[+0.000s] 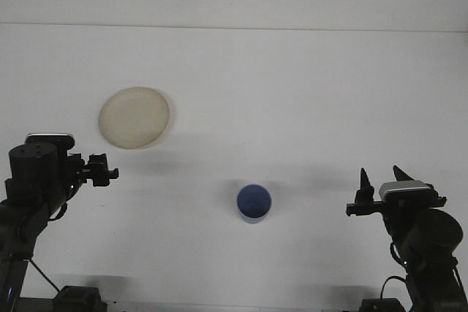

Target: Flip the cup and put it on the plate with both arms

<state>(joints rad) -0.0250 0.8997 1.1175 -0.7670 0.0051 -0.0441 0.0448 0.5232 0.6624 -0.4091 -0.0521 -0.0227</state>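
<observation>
A blue cup (254, 203) stands on the white table (292, 93), its mouth facing up so the blue inside shows. Nothing touches it. It sits a little toward the near edge, roughly midway between the two arms.

Up and to the left of the cup, well apart from it, lies a pale cream plate (135, 117), flat on the table and bare.

The left end effector (102, 172) hangs to the left of the cup, well apart, at a height in the picture between the cup and the plate. It lies just below the plate's lower-left rim, not over it. From here its tips appear as a small dark cluster pointing toward the cup, and I cannot tell whether the fingers are spread or pressed together. The bulky black wrist behind it carries a grey-topped module.

The right end effector (380, 183) sits to the right of the cup, about level with it and well apart. Its two dark pointed fingers (363, 183) stick upward with a clear gap between them, so it is spread, and it holds nothing. A grey block sits just beside the fingers on the black arm body.
</observation>
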